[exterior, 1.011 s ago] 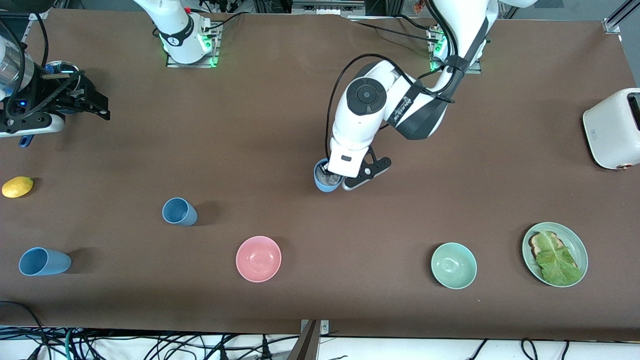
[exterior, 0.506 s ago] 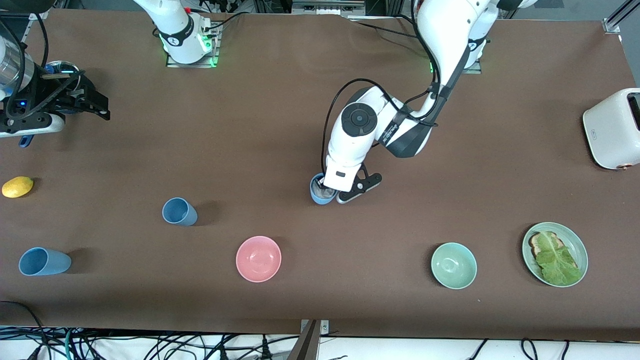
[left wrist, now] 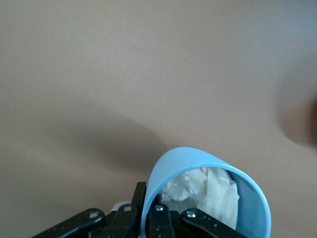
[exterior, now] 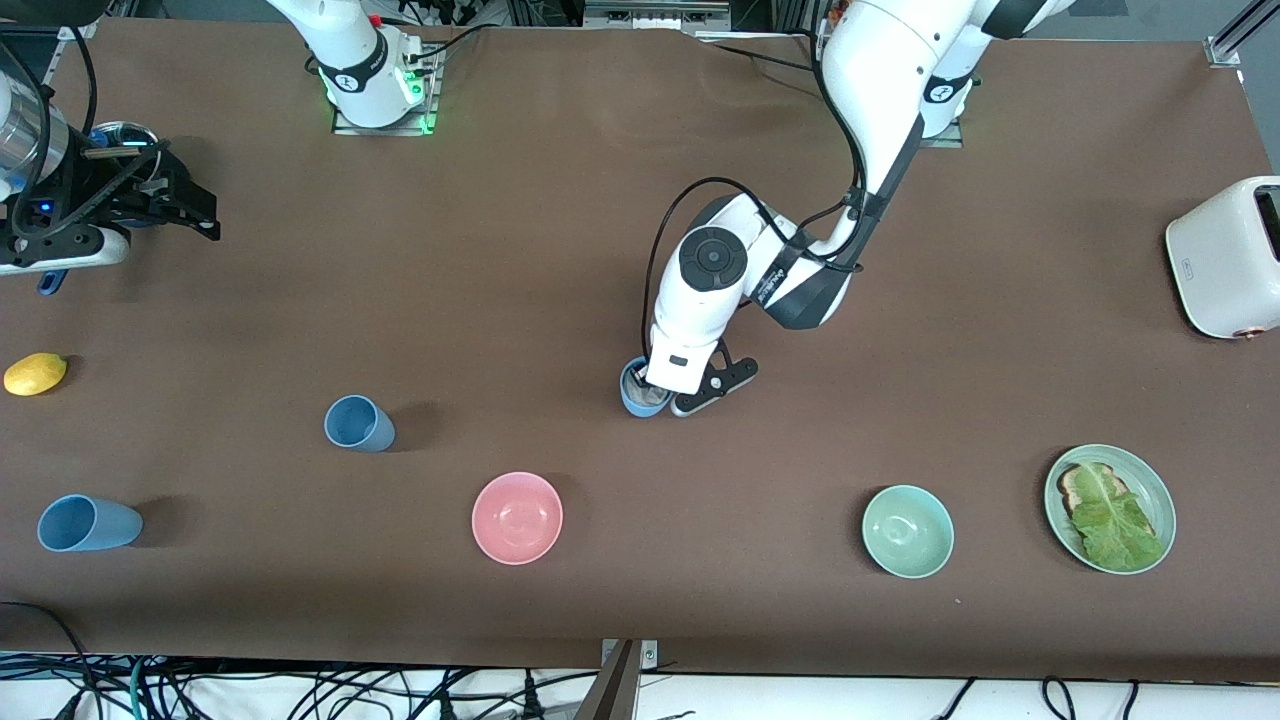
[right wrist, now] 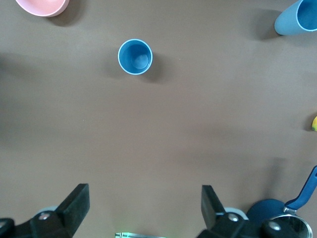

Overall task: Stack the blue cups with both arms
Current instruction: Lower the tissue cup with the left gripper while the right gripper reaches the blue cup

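Brown cloth-covered table [exterior: 560, 250]; landmark for everything below is the pink round bowl [exterior: 517, 517] on it, near the front-camera edge.

White jointed left arm [exterior: 860, 90] reaches down over mid-table. Its black two-finger left gripper [exterior: 652, 392] is clamped on the rim of a small light-blue tapered plastic cup [exterior: 637, 397], one finger inside and one outside the wall. This cup sits farther from the front camera than the pink bowl, toward the left arm's end. The left wrist view shows crumpled white paper [left wrist: 208, 191] inside it. Can't tell whether its base is on the cloth or just off it.

White right arm [exterior: 345, 50] waits. The right gripper [right wrist: 143, 206] has its jaws spread wide, nothing between them, and hangs over the right arm's end of the table, far from the bowl, next to a dark-blue long-handled pot [right wrist: 277, 213].

White toaster [exterior: 1225, 255] sits at the left arm's end.

Two more light-blue cups, both on the right-arm side of the pink bowl: an upright one [exterior: 357, 423] just farther from the camera than the bowl, and one standing upright about level with the bowl.

Status, as I judge it: nothing is stacked. One cup is in hand and needs carrying to a second cup and nesting. No cup needs righting first. The paper filling may stop a clean nest.
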Action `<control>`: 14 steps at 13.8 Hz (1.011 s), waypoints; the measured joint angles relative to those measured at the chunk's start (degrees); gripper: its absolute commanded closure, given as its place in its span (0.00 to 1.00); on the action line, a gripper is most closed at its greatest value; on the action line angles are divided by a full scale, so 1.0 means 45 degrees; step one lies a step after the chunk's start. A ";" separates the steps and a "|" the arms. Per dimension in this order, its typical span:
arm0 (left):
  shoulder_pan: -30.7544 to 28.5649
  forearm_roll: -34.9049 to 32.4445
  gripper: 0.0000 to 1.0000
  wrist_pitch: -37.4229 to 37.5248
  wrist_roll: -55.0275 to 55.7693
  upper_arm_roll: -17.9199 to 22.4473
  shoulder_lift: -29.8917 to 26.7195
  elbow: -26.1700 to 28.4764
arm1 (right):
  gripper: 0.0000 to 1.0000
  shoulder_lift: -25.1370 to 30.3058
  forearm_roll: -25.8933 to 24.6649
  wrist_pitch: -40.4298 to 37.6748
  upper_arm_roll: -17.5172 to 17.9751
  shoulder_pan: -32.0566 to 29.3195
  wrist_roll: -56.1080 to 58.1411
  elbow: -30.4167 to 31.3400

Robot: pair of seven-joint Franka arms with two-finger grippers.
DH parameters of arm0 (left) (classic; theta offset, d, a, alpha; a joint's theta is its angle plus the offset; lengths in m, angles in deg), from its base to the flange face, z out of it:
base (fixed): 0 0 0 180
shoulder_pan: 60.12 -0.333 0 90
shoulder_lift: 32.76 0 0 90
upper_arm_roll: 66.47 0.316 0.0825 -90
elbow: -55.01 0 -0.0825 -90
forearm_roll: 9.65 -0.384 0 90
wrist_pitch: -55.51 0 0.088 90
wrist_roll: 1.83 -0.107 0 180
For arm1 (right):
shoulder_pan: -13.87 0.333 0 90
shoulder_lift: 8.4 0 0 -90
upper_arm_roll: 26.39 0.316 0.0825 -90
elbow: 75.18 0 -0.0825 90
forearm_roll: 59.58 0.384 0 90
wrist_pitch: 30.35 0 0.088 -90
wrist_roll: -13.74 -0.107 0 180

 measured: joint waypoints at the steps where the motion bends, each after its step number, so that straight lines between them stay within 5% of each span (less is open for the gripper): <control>1: 0.0000 -0.0076 1.00 -0.0127 0.0000 0.0032 0.0085 0.0000 | 0.00 0.0000 0.0000 0.0000 0.0000 0.0000 0.0000 0.0000; 8: -0.0001 -0.0101 0.94 -0.0339 -0.0034 0.0183 0.0555 -0.0001 | 0.00 -0.0006 0.0000 0.0114 -0.0007 -0.0001 0.0000 0.0147; 10: -0.0001 -0.0101 0.46 -0.0350 -0.0038 0.0183 0.0605 -0.0005 | 0.00 -0.0096 0.0000 0.0320 -0.0008 -0.0001 0.0000 0.0242; 11: -0.0001 -0.0101 0.14 -0.0364 -0.0044 0.0183 0.0621 -0.0006 | 0.00 -0.0167 0.0000 0.0394 -0.0008 -0.0001 0.0000 0.0261; 12: -0.0001 -0.0101 0.00 -0.0375 -0.0052 0.0183 0.0623 -0.0011 | 0.00 -0.0229 0.0000 0.0437 -0.0008 -0.0002 0.0000 0.0268; 14: 0.0000 -0.0102 0.00 -0.0382 -0.0062 0.0194 0.0623 -0.0033 | 0.00 -0.0350 0.0000 0.0543 -0.0011 -0.0010 0.0000 0.0271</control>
